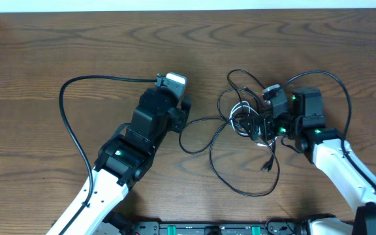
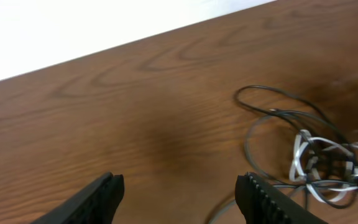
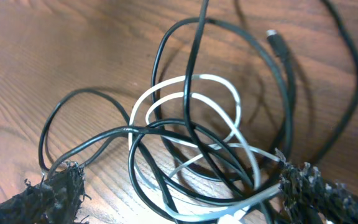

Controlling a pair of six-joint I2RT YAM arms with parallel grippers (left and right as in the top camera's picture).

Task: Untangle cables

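- Black cable (image 3: pixel 194 62) and white cable (image 3: pixel 197 78) lie looped through each other in one loose knot on the right half of your table (image 1: pixel 77 39). A small plug (image 3: pixel 277 45) lies at its edge.
- Your right gripper (image 3: pixel 179 168) stands wide apart astride the knot, grasping nothing.
- Your left gripper (image 2: pixel 180 186) is released too, over bare wood just left of the tangle.
- Bare wood runs to the far edge and across the left side.

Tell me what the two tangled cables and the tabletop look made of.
Black cable: likely rubber or plastic jacket, smooth with faint sheen. White cable: glossy plastic jacket, by its highlights. Table: wood or wood-look laminate, brown grain lines, matte.
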